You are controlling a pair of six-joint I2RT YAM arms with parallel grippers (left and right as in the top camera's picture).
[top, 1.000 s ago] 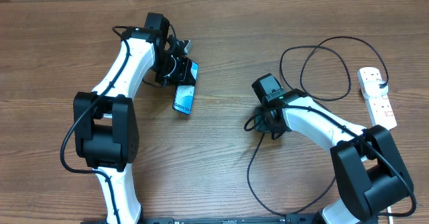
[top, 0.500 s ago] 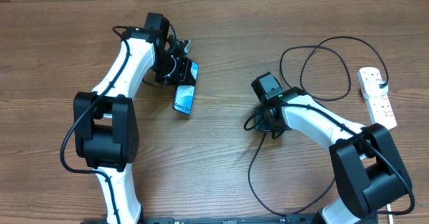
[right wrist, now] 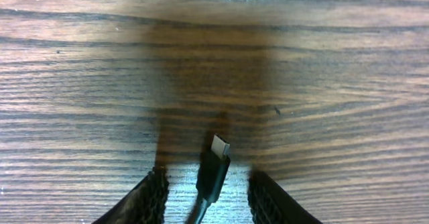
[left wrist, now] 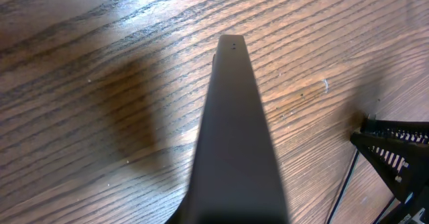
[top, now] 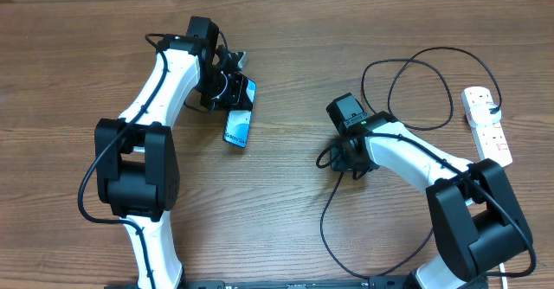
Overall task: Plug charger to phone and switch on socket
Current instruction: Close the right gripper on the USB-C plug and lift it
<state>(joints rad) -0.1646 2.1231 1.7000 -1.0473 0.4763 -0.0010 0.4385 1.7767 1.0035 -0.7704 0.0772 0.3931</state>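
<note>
Two arms work over a wooden tabletop [top: 286, 38], one to each side. The left claw [top: 227, 90] is clenched on the phone [top: 239, 120], gripping it at its upper end. The blue screen faces up and the lower end slants toward the near edge. In the left wrist view the phone runs up the middle of the frame as a dark narrow slab, its far end seemingly just above the wood, though I cannot tell if it touches.

The right claw [right wrist: 208, 180] is well apart from the phone, nearer the middle of the tabletop, and points down at the wood. It is released: its two ribbed fingers [right wrist: 151, 197] stand apart on either side of the charger [top: 415, 73] tip [right wrist: 213, 158]. The small black connector with its metal end lies on the tabletop in the gap, touching neither finger.

From the claw the thin black cable trails toward the near edge. It then bends back under the right arm and rises in two wide loops toward the far right. There it meets the socket [top: 487, 125], a white strip lying near the right edge, well away from both claws.
</note>
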